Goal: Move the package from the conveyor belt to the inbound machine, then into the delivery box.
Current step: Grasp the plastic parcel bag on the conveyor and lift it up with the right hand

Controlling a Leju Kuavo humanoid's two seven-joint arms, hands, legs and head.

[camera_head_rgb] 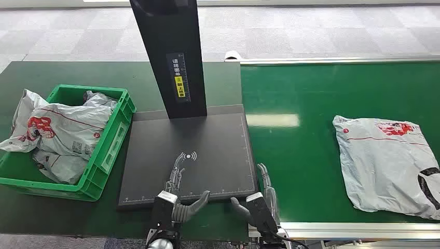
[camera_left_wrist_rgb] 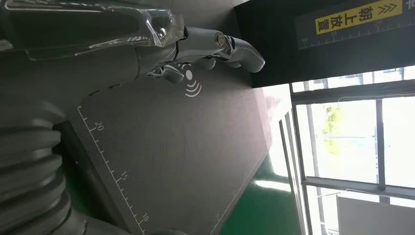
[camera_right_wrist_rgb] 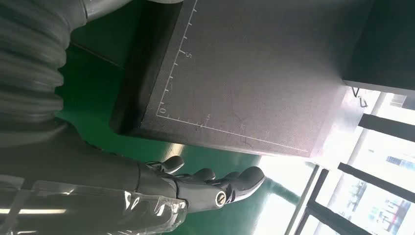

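Note:
A grey plastic mail package (camera_head_rgb: 389, 163) with red print lies flat on the green conveyor belt (camera_head_rgb: 306, 155) at the right. The inbound machine's dark scan plate (camera_head_rgb: 207, 140) with its black post (camera_head_rgb: 168, 52) stands in the middle. The green delivery box (camera_head_rgb: 111, 140) sits at the left with several grey packages inside. My left hand (camera_head_rgb: 176, 189) hovers open over the plate's near edge, its fingers (camera_left_wrist_rgb: 230, 46) stretched out near the white wave mark (camera_left_wrist_rgb: 192, 85). My right hand (camera_head_rgb: 264, 199) is open over the belt's near edge beside the plate corner (camera_right_wrist_rgb: 161, 112), holding nothing.
One grey package (camera_head_rgb: 26, 122) hangs over the box's left rim. The belt's metal side rail (camera_head_rgb: 363, 228) runs along the near edge. Grey tiled floor lies beyond the table.

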